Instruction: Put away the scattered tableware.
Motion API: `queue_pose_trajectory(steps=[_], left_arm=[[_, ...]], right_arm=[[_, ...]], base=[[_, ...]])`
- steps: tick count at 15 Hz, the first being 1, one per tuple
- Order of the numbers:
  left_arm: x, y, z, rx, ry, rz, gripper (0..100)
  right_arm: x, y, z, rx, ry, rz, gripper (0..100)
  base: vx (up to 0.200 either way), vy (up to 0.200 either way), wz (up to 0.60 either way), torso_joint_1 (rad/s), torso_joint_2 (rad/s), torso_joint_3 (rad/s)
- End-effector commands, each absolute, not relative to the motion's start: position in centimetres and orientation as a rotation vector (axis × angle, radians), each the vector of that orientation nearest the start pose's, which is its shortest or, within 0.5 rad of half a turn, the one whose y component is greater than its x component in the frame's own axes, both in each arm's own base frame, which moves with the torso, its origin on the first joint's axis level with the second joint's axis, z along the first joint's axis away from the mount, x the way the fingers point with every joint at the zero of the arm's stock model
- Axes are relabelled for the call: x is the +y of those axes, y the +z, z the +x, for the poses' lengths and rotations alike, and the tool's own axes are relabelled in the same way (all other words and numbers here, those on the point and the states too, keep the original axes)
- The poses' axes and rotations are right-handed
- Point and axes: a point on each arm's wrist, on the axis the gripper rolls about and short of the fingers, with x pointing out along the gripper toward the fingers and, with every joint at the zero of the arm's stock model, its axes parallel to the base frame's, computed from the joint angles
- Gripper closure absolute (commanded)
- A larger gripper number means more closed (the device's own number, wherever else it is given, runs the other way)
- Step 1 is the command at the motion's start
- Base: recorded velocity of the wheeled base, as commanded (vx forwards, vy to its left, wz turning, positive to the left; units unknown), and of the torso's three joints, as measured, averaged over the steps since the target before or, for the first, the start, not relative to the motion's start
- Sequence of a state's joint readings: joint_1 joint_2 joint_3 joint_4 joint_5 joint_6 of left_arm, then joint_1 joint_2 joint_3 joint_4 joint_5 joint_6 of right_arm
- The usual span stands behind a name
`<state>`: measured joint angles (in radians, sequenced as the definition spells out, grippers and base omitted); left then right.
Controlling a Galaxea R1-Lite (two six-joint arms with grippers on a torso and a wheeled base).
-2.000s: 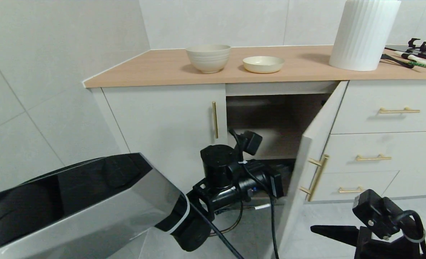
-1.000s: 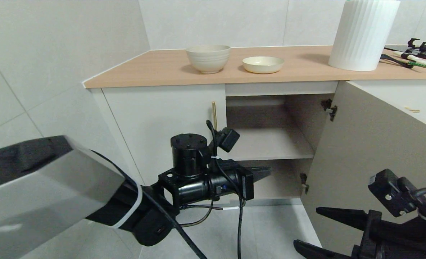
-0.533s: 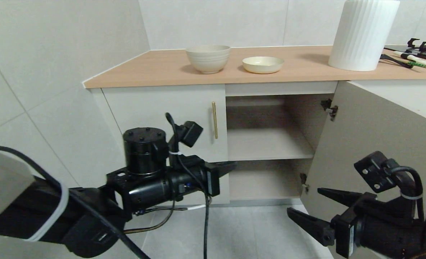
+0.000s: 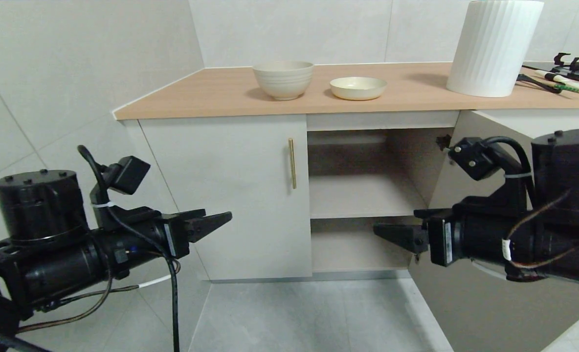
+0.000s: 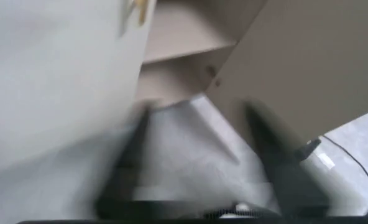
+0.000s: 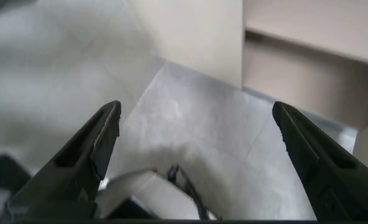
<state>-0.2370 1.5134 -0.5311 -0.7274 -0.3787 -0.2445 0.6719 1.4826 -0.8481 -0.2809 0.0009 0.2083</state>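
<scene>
left hand (image 4: 221,219): fingers spread, nothing in them; it sits low, in front of the cabinet's (image 4: 392,146) closed door (image 4: 231,195), tips aimed toward the opening.
right hand (image 4: 385,231): also spread wide and empty, right at the mouth of the cabinet, level with the lower compartment.
risk, open door (image 4: 465,303): the right arm is parked just beside the swung-out door, so I'd guess lifting toward the tabletop (image 4: 211,95) could clip its edge and knock it partway shut.
risk, handle (image 4: 292,163): the left wrist has a loose cable (image 4: 172,274) dangling, and going up past the closed door could snag it on the gold bar.
risk, bowl (image 4: 283,78): sits on the tabletop above the cabinet's closed door, fairly near the front. It's deep and round, so a pinch on the rim could slip or tip it off the edge.
risk, dish (image 4: 358,87): on the tabletop straight above the opening, just beside the bowl but not touching. Shallow and low, hard to get a finger under; a nudge may slide it into the bowl.
risk, shelf (image 4: 363,195): headroom inside the cabinet looks tight, so the bowl could bump the top frame going in.
left arm pose: forearm roughly level, reaching across toward the cabinet, well below the tabletop.
right arm pose: mirrored, forearm level, pointing inward at the opening from the open door's side, likewise well below the tableware.
</scene>
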Motion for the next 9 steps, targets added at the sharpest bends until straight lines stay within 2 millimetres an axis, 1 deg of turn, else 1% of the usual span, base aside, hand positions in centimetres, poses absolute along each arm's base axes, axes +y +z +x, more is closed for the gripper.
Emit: queue_pose_trajectory(steps=[1,2,4,6,9], left_arm=[[-5.6,18.6,21.4,0.271,-0.569,-0.253,0],[-5.6,18.5,21.4,0.274,-0.569,-0.254,0],[-5.7,18.1,21.8,0.291,-0.571,-0.254,0],[-5.9,17.2,22.5,0.324,-0.57,-0.237,0],[-5.9,17.5,22.4,0.308,-0.571,-0.234,0]], right_arm=[[16.6,21.5,22.0,0.443,0.593,0.089,0],[16.4,21.1,22.1,0.461,0.577,0.098,0],[15.9,21.4,22.0,0.451,0.551,0.109,0],[15.1,20.3,21.7,0.491,0.528,0.122,0],[14.8,19.6,22.3,0.512,0.501,0.118,0]], base=[[0.0,0.0,0.0,0.0,0.0,0.0],[0.0,0.0,0.0,0.0,0.0,0.0],[0.0,0.0,0.0,0.0,0.0,0.0],[0.0,0.0,0.0,0.0,0.0,0.0],[0.0,0.0,0.0,0.0,0.0,0.0]])
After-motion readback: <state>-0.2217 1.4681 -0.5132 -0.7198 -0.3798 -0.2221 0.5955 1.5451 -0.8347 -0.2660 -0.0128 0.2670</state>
